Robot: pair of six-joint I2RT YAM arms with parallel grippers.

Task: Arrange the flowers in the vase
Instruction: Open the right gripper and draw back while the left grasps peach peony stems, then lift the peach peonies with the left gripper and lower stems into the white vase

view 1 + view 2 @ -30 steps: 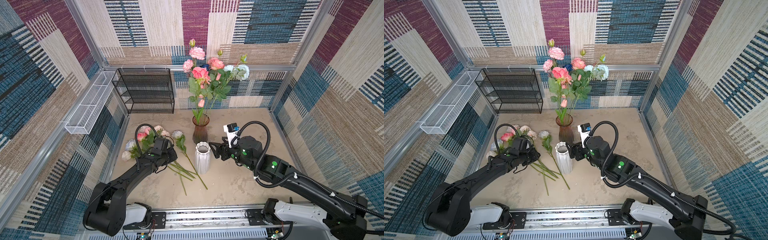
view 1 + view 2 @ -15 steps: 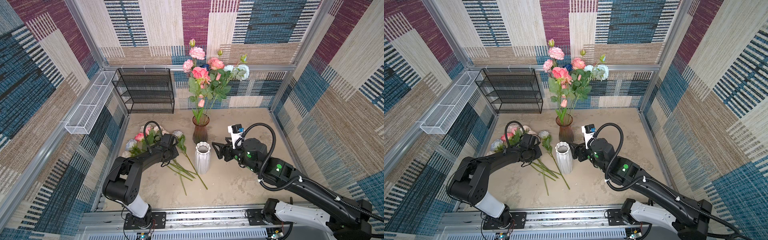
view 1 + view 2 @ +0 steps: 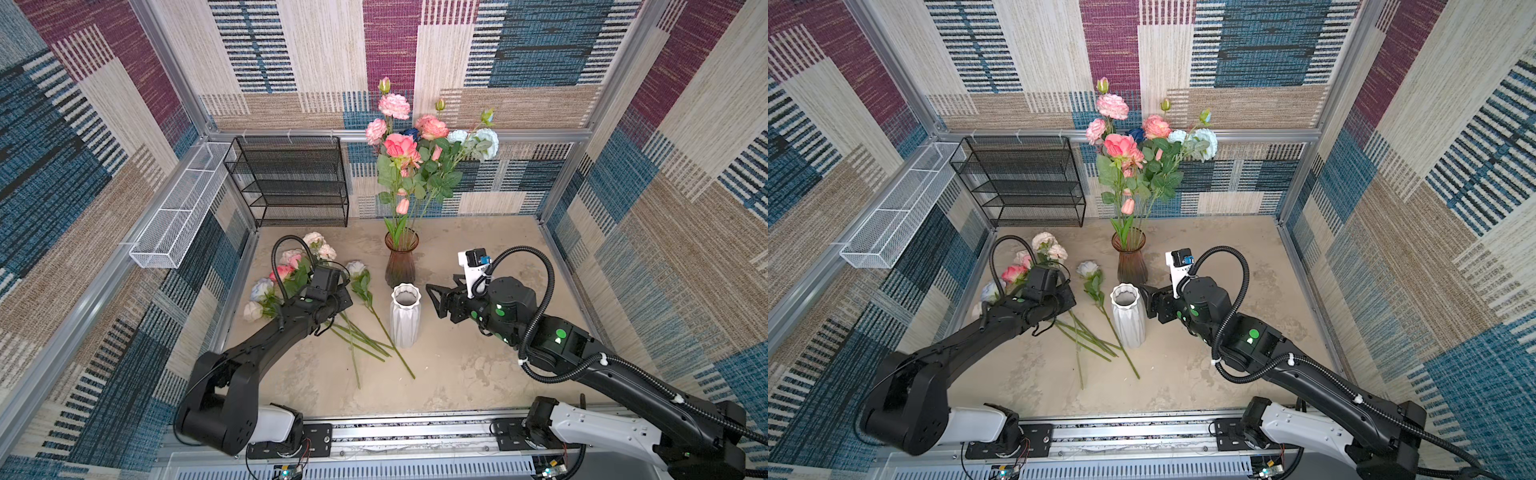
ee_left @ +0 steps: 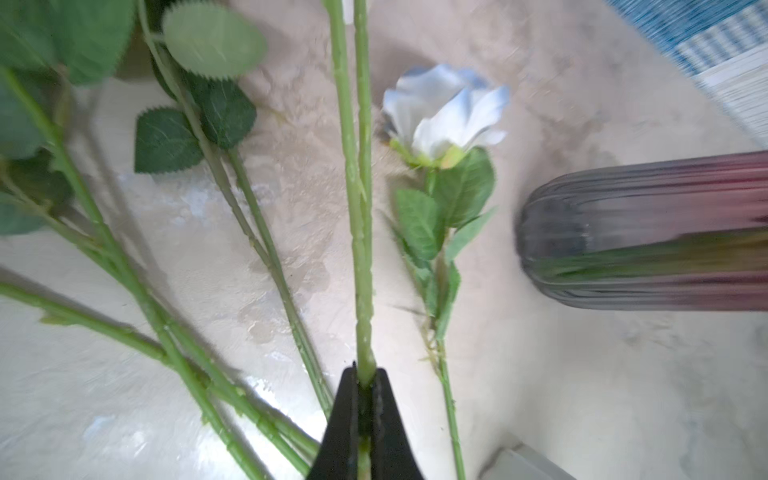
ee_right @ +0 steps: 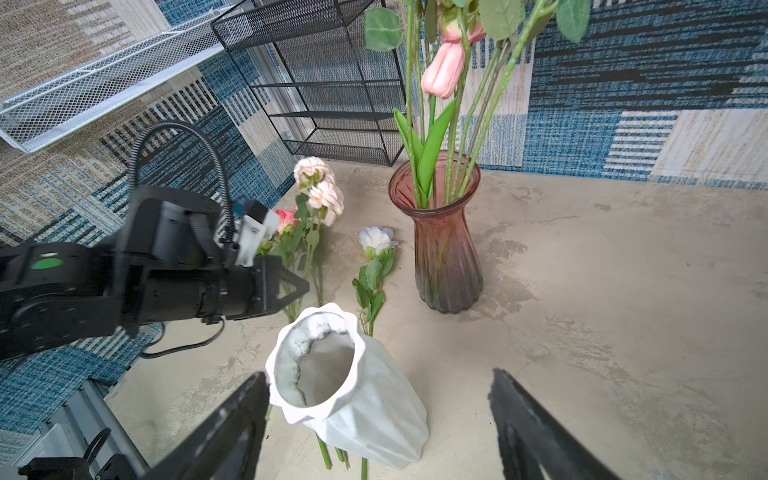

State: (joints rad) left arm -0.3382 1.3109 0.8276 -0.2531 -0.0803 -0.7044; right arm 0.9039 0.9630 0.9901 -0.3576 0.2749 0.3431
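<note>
The left gripper [image 4: 362, 376] pinches 1 green stem [image 4: 356, 208]; the right gripper [image 3: 434, 301] hangs spread wide beside the empty white vase [image 3: 405, 320].
The stem's long axis runs from the jaws toward the loose flowers [image 3: 291, 259] heaped at the left edge of the table [image 3: 478, 374]. The white vase stands just right of that gripper, mouth up, so the stem likely needs lifting upright. Behind, a red glass vase [image 3: 401, 268] holds a tall bouquet [image 3: 415, 166]; bare table lies right.

We are observing the white vase [image 3: 1128, 316] standing upright; loose flowers [image 3: 1094, 286] are lying left of it, the left gripper [image 3: 1071, 302] reaching among them, the right gripper [image 3: 1148, 303] hovering just right of it, jaws apart.
</note>
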